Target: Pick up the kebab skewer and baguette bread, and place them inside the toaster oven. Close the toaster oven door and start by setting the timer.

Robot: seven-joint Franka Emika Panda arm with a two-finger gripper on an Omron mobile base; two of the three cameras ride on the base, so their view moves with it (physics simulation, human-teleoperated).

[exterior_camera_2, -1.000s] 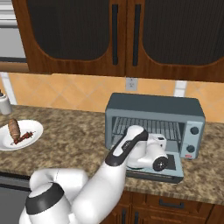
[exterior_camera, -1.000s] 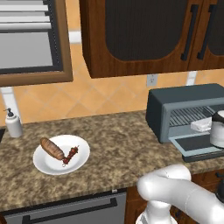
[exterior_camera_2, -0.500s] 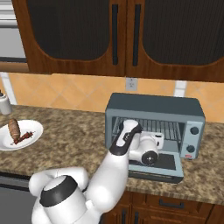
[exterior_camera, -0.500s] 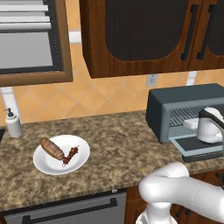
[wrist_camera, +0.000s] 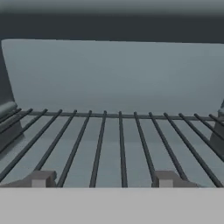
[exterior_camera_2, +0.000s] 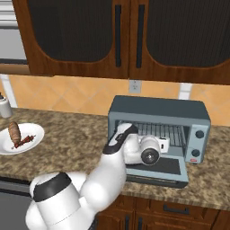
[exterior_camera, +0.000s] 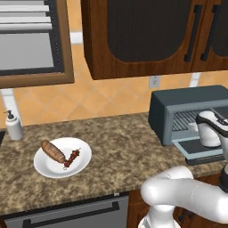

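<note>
The toaster oven stands at the right of the counter with its door folded down flat. My gripper is at the oven mouth, open, with nothing between its fingertips. It looks along the bare wire rack toward the grey back wall. Far to the left, a white plate carries the baguette bread. The kebab skewer lies beside the bread on that plate.
A soap dispenser stands at the wall behind the plate. Dark wood cabinets hang above the counter. A grey dishwasher panel sits under the counter's front edge. My own arm stretches in front of the oven.
My hand has shifted left and lifted from above the lowered door up to the oven opening. Plate, bread and skewer have not moved.
</note>
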